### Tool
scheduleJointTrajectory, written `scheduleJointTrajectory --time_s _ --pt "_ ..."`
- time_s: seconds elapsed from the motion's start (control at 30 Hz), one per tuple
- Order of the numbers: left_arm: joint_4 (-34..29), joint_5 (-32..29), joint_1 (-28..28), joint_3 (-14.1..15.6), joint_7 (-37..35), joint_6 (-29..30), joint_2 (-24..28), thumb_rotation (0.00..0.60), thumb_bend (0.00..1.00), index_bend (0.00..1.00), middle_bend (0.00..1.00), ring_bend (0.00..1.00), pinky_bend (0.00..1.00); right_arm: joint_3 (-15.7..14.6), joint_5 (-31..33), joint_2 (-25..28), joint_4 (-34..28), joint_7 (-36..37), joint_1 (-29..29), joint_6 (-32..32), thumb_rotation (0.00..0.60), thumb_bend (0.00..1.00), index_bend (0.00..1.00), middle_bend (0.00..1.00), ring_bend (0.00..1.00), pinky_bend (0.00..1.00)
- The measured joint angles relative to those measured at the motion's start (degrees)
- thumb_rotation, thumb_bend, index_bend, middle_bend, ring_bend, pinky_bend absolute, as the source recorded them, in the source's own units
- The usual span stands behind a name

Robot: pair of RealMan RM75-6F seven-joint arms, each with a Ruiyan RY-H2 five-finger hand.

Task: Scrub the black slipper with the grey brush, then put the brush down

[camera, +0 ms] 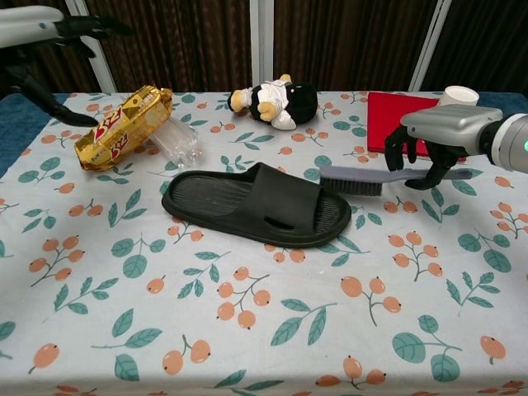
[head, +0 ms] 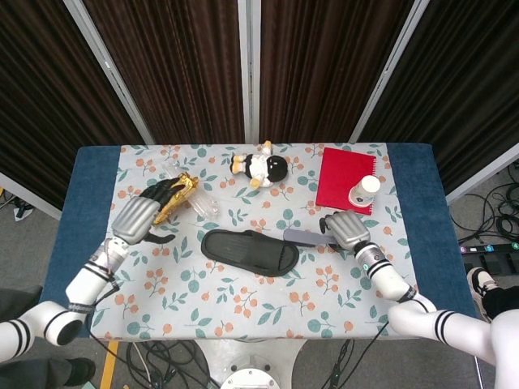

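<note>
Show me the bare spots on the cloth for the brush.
Free: the near strip in front of the slipper, and the patch right of it below the right hand and brush. Crowded: the far edge, with snack bag, plush toy, red notebook and cup.

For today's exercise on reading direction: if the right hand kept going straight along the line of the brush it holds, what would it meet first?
Most likely the black slipper: the right hand holds the grey brush pointing at its toe end, with the brush head already beside it. Whether they touch is unclear.
</note>
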Motion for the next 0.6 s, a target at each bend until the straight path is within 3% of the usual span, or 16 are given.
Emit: scheduleJointTrajectory --time_s 0.1,0.3,0.6 --pt "-0.11 -0.01 3.04 0.72 -0.35 3.13 1.6 0.6 0.21 0.11 0.11 0.04 0.15 0.03 -0.57 2.17 -2.22 0.81 -1.06 1.65 0.6 0.15 0.0 0.09 0.05 0.19" --pt "0.07 -0.64 9.42 2.62 -0.48 8.56 5.15 0.6 0.21 0.11 0.11 0.04 0.15 -0.27 -3.78 9.61 -8.02 4.25 -5.11 7.73 0.6 0.17 0.0 0.11 0.05 0.19" --pt "0.38 -3.05 19.98 5.51 4.22 17.52 8.04 0.6 0.21 0.11 0.12 0.04 0.15 -3.57 -12.37 19.16 -12.99 11.83 -17.48 25.76 0.6 0.25 0.0 0.15 0.07 0.19"
